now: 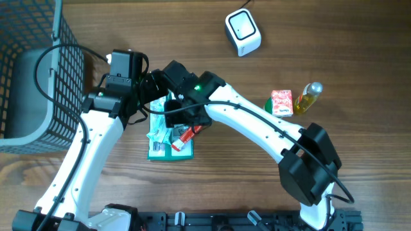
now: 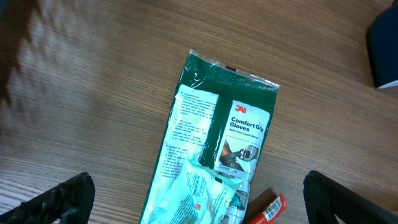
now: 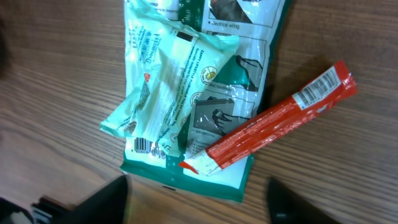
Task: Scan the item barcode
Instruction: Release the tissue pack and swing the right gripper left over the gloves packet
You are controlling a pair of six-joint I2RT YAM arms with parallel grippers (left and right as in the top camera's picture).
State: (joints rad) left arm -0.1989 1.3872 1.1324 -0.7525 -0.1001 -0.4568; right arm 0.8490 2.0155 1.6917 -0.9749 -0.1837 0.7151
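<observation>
Red stick packet [image 3: 273,121] lies across the gloves pack [image 2: 217,118] corner, touching the pale green pouch [image 3: 174,74]; above the pack, left gripper [image 2: 199,194] spread wide, right gripper [image 3: 199,202] part-open, both empty.

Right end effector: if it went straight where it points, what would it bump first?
Probably the red stick pack, lying on the green glove packet just ahead of the open right end effector; depth is hard to judge.
</observation>
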